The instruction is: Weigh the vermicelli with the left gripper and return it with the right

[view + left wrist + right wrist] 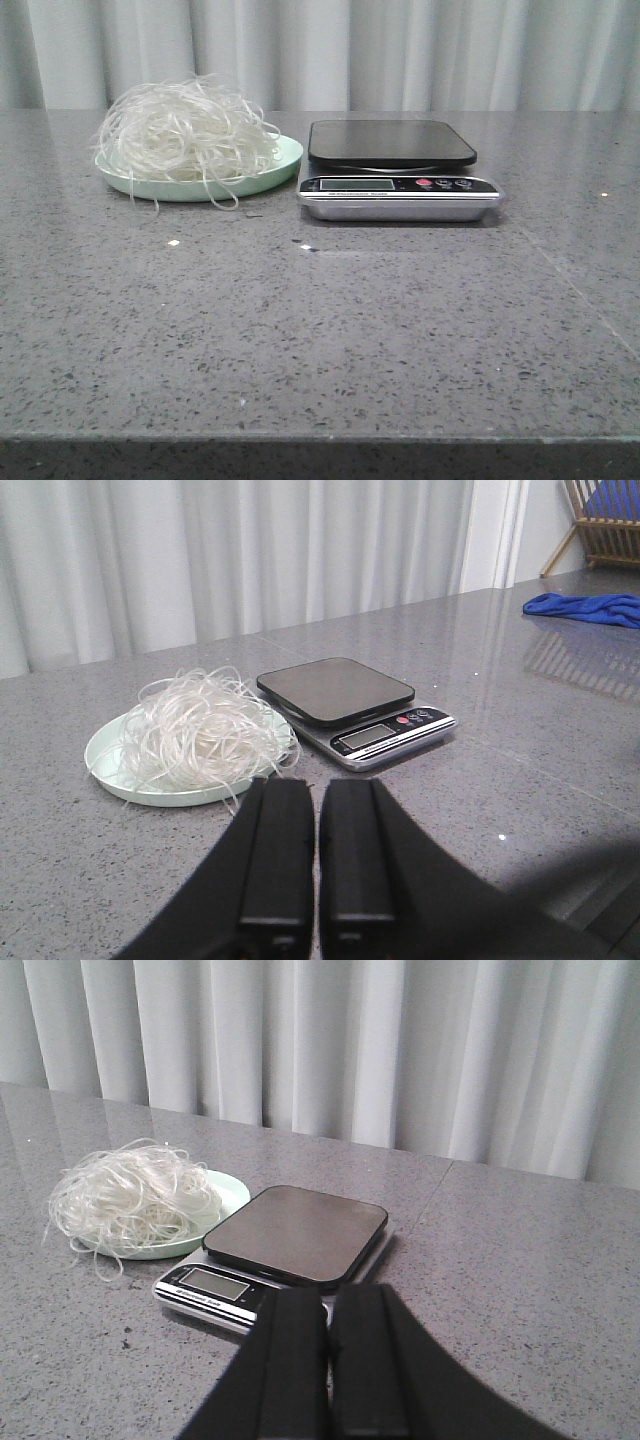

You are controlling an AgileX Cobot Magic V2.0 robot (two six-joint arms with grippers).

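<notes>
On the table [320, 330] the vermicelli [187, 135] lay heaped on a green plate [275, 172], just left of the scale [395, 170], whose platform looked bare. Both claws hung well back, the left gripper [314, 855] and right gripper [328, 1360] each pressed nearly together, holding nothing.

Near worktop [320, 340] lies open; far back, plate [285, 160] and scale [398, 172] stand just beside each other.

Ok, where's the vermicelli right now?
Front view: the vermicelli sits piled on the green plate, left of the scale, beside it.
</notes>
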